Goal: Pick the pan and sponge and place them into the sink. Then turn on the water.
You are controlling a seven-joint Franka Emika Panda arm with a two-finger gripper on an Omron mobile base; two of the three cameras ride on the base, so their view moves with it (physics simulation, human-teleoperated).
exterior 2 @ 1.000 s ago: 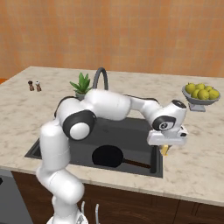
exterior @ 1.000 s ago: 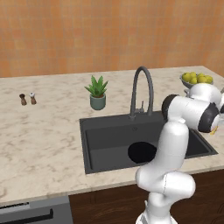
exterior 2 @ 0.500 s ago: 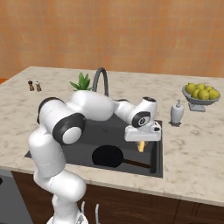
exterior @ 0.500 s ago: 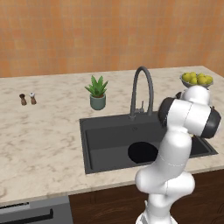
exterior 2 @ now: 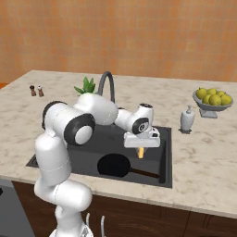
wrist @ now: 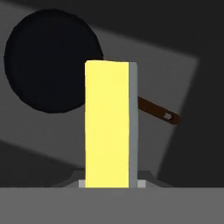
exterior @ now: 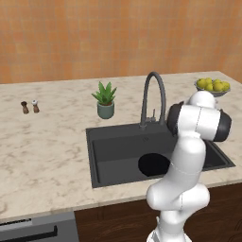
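The black pan point(exterior 2: 115, 165) lies inside the sink point(exterior 2: 166, 152), near its front edge. The gripper point(exterior 2: 141, 149) hangs over the sink, squeezing the yellow sponge point(wrist: 109, 127) tight above the pan.

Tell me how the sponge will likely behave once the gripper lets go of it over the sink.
The sponge hangs above the pan; it looks light and soft, so it should drop gently. Being a flat-sided block, it probably won't roll. It may land on the pan.

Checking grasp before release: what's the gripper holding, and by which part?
The gripper holds the sponge, pinched at one end, the rest hanging toward the sink above the pan.
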